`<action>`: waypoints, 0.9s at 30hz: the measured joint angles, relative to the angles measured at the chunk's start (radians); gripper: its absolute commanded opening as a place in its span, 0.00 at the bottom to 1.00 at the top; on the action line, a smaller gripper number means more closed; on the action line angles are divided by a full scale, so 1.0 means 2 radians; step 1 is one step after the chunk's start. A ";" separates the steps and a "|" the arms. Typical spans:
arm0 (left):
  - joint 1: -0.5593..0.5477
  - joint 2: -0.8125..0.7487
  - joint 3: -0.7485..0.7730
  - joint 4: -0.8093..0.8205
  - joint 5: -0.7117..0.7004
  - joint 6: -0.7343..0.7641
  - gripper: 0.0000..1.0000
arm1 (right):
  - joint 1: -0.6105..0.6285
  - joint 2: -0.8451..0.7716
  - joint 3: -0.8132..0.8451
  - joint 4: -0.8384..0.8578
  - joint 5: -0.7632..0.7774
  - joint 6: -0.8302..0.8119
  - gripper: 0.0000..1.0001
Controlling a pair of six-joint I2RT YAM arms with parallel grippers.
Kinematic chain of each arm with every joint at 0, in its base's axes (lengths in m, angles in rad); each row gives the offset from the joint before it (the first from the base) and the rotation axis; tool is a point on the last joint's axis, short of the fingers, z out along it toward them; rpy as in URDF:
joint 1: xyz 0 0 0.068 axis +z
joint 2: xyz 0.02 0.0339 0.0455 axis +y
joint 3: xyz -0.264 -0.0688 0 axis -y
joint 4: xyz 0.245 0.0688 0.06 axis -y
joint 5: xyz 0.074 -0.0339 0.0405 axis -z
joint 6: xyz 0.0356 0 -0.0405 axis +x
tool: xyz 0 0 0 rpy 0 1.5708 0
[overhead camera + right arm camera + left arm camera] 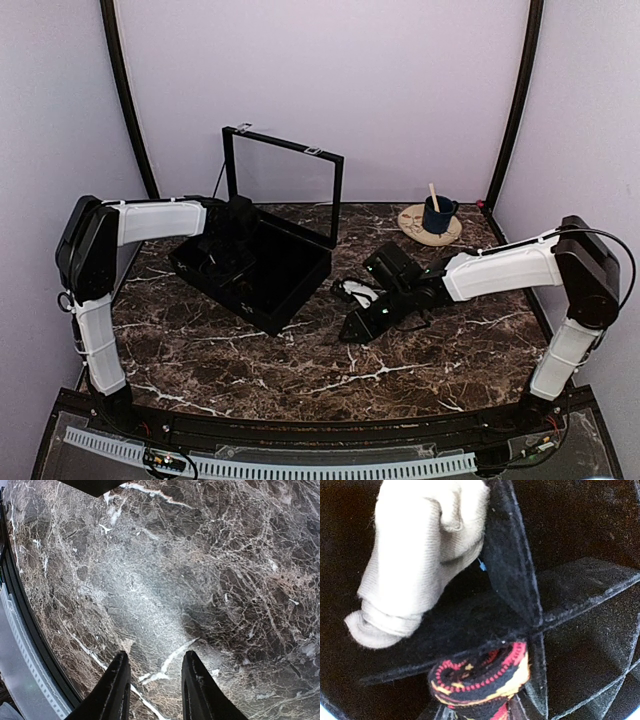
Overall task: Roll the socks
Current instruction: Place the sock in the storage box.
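The left arm angled forward, wrist bent down, the left gripper too dark to read. The right arm stretched leftward, low, the right gripper parted and empty.

Table top: polished brown marble-look stone with white veining, glossy enough to carry a pale glare; the right gripper has smooth, matt black plastic fingers. Black box: dividers faced in fuzzy, matt felt-like cloth, and a lid made of a thin dark frame around a clear pane. Tan sock: finely ribbed matt knit; patterned sock: coarser knit in black, red and yellow.
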 measured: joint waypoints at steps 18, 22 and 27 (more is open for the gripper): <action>0.000 0.000 0.022 -0.033 -0.010 -0.007 0.41 | 0.000 0.016 0.016 -0.002 -0.002 -0.002 0.33; 0.000 -0.003 0.024 -0.037 -0.012 -0.007 0.42 | 0.000 0.018 0.021 -0.003 -0.003 -0.003 0.34; 0.000 -0.012 0.027 -0.041 -0.013 -0.008 0.42 | 0.000 0.020 0.022 -0.003 -0.006 -0.004 0.33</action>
